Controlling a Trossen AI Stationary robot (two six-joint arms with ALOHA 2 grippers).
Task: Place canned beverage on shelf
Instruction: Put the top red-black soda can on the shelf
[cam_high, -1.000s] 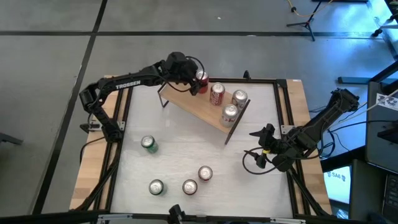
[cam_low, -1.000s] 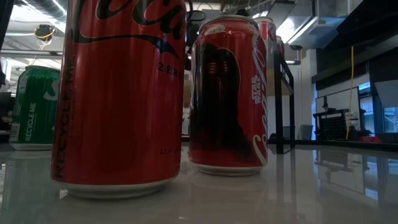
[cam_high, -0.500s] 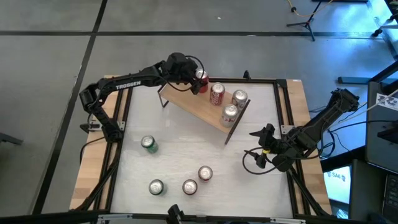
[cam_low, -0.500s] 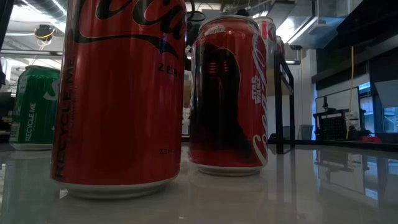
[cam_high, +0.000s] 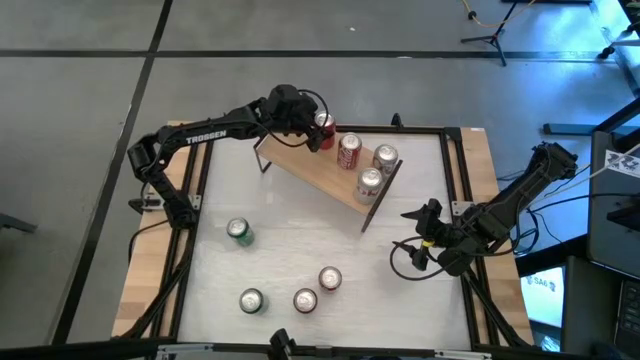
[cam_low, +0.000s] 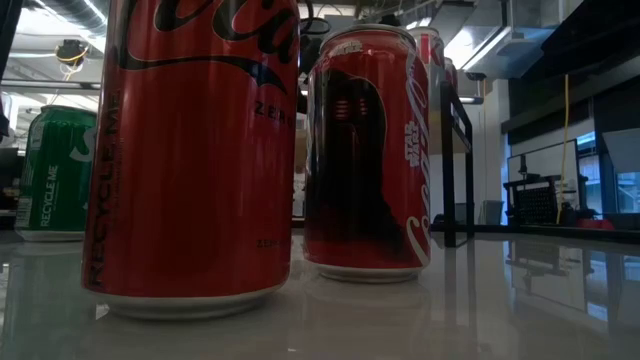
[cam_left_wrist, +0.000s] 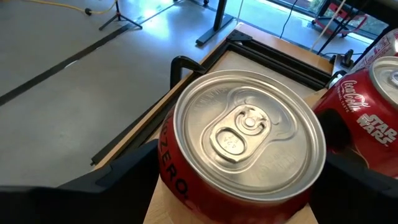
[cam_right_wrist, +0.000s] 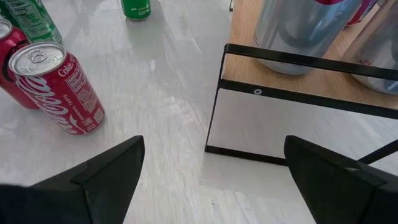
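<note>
Tabletop (cam_high: 300, 245), white, framed in black rail: eight cans in all, counted from above. Loose on the tabletop, four: one green can (cam_high: 238, 231) farthest left, standing alone; one green can (cam_high: 251, 300) near the front edge; one red can (cam_high: 305, 300) just beside it; one red can (cam_high: 329, 279) just beside that, slightly farther back. Shelf (cam_high: 320, 172), one, a light-wood board on black legs, set at a slant across the back of the tabletop. On the shelf, four cans: one red Zero can (cam_left_wrist: 242, 143) at its left end, upright, clamped between my left fingers (cam_left_wrist: 124, 171), which press its two sides; my left gripper (cam_high: 312, 130) sits over it in the overhead view. Next along, one red Star Wars Coca-Cola can (cam_high: 348, 150), close beside the held can. Then two silver cans, one (cam_high: 386, 158) toward the back and one (cam_high: 369, 183) toward the front at the shelf's right end. My right gripper (cam_high: 412, 214) waits high at the right of the tabletop, close to the shelf's right end, its fingers (cam_right_wrist: 106, 171) spread wide with nothing between them.
</note>
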